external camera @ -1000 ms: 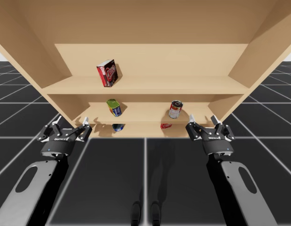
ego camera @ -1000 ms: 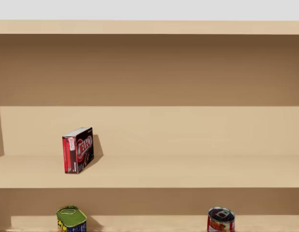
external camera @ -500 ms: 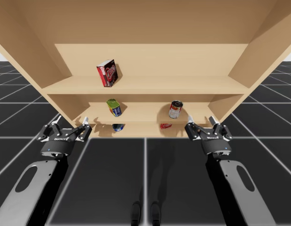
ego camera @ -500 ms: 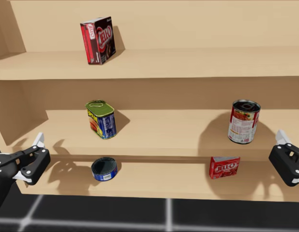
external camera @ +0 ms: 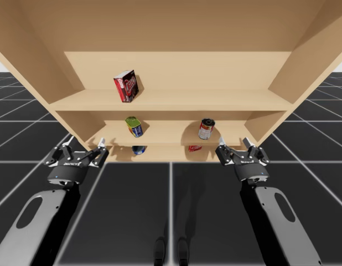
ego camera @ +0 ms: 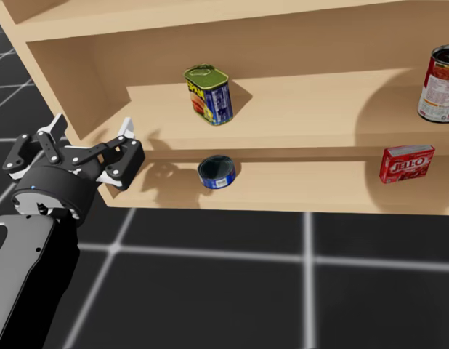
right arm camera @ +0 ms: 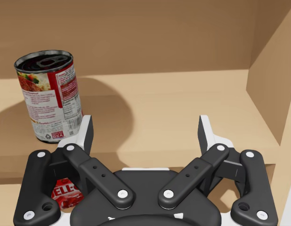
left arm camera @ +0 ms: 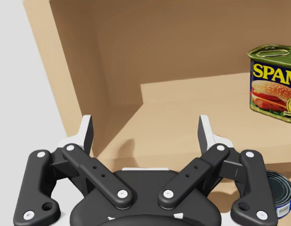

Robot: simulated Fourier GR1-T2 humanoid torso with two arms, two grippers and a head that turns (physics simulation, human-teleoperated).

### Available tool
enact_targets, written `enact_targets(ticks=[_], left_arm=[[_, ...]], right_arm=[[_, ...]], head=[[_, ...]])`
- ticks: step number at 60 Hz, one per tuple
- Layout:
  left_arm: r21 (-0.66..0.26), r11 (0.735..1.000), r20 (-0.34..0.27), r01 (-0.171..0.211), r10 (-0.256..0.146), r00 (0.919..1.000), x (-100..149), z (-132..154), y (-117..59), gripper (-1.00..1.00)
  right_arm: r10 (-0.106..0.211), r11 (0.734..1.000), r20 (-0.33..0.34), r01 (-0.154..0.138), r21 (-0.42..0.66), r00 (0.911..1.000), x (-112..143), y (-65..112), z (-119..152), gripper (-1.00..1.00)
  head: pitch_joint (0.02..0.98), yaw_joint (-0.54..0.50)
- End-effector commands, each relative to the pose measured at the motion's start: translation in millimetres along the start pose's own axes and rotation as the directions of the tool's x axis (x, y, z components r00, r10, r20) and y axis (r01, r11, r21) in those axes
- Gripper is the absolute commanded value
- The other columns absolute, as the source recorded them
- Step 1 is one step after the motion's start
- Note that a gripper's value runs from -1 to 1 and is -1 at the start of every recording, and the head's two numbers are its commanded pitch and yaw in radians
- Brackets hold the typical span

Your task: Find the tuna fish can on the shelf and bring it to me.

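The tuna fish can [ego camera: 218,172] is a low, flat blue can lying on the bottom shelf, also seen in the high view [external camera: 139,149]. My left gripper [ego camera: 91,128] hovers open just left of it, outside the shelf's front edge. In the left wrist view the tuna can [left arm camera: 277,193] sits beside and below my open left gripper [left arm camera: 145,134]. From the high view, my left gripper [external camera: 84,145] and right gripper [external camera: 233,142] both stand open in front of the lower shelves. My right gripper [right arm camera: 145,132] holds nothing.
A green-topped rectangular tin [ego camera: 209,94] stands on the middle shelf above the tuna can. A tall red-labelled can [right arm camera: 50,96] stands ahead of the right gripper, with a small red box [ego camera: 406,163] below it. A red box [external camera: 125,86] sits on the upper shelf [external camera: 171,100].
My head has turned down and to the left, bringing the left gripper and bottom shelf into view. The right gripper has crept slightly left toward the shelf. The left arm has stayed put.
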Motion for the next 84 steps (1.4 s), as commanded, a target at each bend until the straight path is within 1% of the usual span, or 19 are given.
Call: enact_targets(ticks=[1, 9, 10, 14, 20, 23, 25, 28, 31, 38, 42, 47, 58, 60, 63, 72, 77, 80, 84], left_arm=[[-0.05, 0.997, -0.01, -0.058, 0.058, 0.9983, 9.1, 7.3, -8.8, -1.0], [-0.158, 0.983, -0.053, -0.095, 0.087, 0.9948, 22.9, 26.0, -17.8, -1.0], [-0.177, 0.978, -0.059, -0.111, 0.102, 0.9931, 24.4, 30.2, -18.8, -1.0], [-0.204, 0.972, -0.071, -0.12, 0.108, 0.9916, 24.3, 38.0, -21.6, -1.0], [-0.233, 0.966, -0.079, -0.115, 0.099, 0.9919, 18.1, 47.6, -24.3, -1.0], [-0.245, 0.964, -0.09, -0.102, 0.082, 0.9925, 11.4, 52.3, -25.2, -1.0], [-0.246, 0.963, -0.074, -0.108, 0.092, 0.993, 2.6, 53.3, -26.2, -1.0], [-0.243, 0.965, -0.115, -0.096, 0.07, 0.9909, -7.4, 52.9, -27.2, -1.0], [-0.247, 0.963, -0.139, -0.108, 0.075, 0.9875, -13.9, 51.7, -28.2, -1.0], [-0.254, 0.959, -0.189, -0.127, 0.079, 0.9789, -33.3, 46.1, -33.5, -1.0], [-0.258, 0.96, -0.187, -0.108, 0.06, 0.9806, -47.2, 39.9, -40.1, -1.0], [-0.267, 0.959, -0.209, -0.098, 0.042, 0.977, -59.8, 29.9, -48.6, -1.0], [-0.278, 0.952, -0.271, -0.125, 0.047, 0.9615, -74.3, 6.3, -64.7, -1.0], [-0.276, 0.953, -0.278, -0.122, 0.042, 0.9596, -75.8, 3.8, -66.2, -1.0], [-0.273, 0.956, -0.279, -0.104, 0.025, 0.9601, -78.7, -2.2, -69.4, -1.0], [-0.258, 0.959, -0.305, -0.121, 0.038, 0.9515, -83.5, -19.6, -79.0, -1.0], [-0.243, 0.957, -0.333, -0.16, 0.073, 0.9401, -87.3, -33.0, -84.5, -1.0], [-0.239, 0.959, -0.336, -0.155, 0.068, 0.9395, -89.4, -38.1, -86.9, -1.0], [-0.237, 0.957, -0.352, -0.165, 0.073, 0.933, -92.1, -45.0, -90.2, -1.0]], right_arm=[[0.003, 1.0, 0.0, -0.003, -0.004, 1.0, -0.5, -0.6, -1.1, -1.0], [0.005, 1.0, 0.002, -0.005, -0.007, 1.0, -0.4, -1.5, -1.7, -1.0], [0.005, 1.0, 0.0, -0.005, -0.008, 1.0, -0.6, -1.7, -2.1, -1.0], [0.004, 1.0, 0.002, -0.004, -0.009, 1.0, -0.1, -1.9, -1.9, -1.0], [0.003, 1.0, 0.005, -0.003, -0.01, 1.0, 0.4, -2.9, -2.0, -1.0], [0.002, 1.0, 0.006, -0.002, -0.011, 1.0, 0.3, -3.2, -2.2, -1.0], [0.002, 1.0, 0.006, -0.002, -0.01, 1.0, 0.2, -3.1, -2.2, -1.0], [0.002, 1.0, 0.007, -0.002, -0.01, 1.0, 0.3, -3.3, -2.2, -1.0], [0.002, 1.0, 0.008, -0.002, -0.011, 1.0, 0.6, -3.6, -2.2, -1.0], [0.001, 1.0, 0.009, -0.001, -0.013, 1.0, 0.6, -4.0, -2.2, -1.0], [0.001, 1.0, 0.01, -0.001, -0.014, 0.9999, 0.8, -3.9, -2.0, -1.0], [0.001, 1.0, 0.009, -0.001, -0.014, 1.0, 0.5, -4.2, -2.2, -1.0], [0.002, 1.0, 0.005, -0.002, -0.013, 1.0, -0.2, -3.7, -2.4, -1.0], [0.002, 1.0, 0.005, -0.002, -0.013, 1.0, -0.4, -3.7, -2.5, -1.0], [0.003, 1.0, 0.002, -0.002, -0.013, 1.0, -0.7, -3.7, -2.7, -1.0], [0.003, 1.0, -0.004, -0.003, -0.013, 1.0, -1.7, -4.0, -2.8, -1.0], [0.003, 1.0, -0.003, -0.003, -0.016, 1.0, -1.3, -4.3, -3.0, -1.0], [0.002, 1.0, -0.004, -0.002, -0.016, 1.0, -1.4, -4.6, -3.2, -1.0], [0.002, 1.0, -0.005, -0.002, -0.016, 1.0, -1.5, -4.4, -3.3, -1.0]], head=[[0.751, 0.24], [0.74, 0.23], [0.739, 0.23], [0.735, 0.23], [0.731, 0.22], [0.727, 0.22], [0.724, 0.22], [0.721, 0.22], [0.719, 0.23], [0.717, 0.23], [0.715, 0.22], [0.713, 0.21], [0.711, 0.22], [0.711, 0.22], [0.71, 0.22], [0.708, 0.22], [0.708, 0.22], [0.709, 0.22], [0.712, 0.22]])
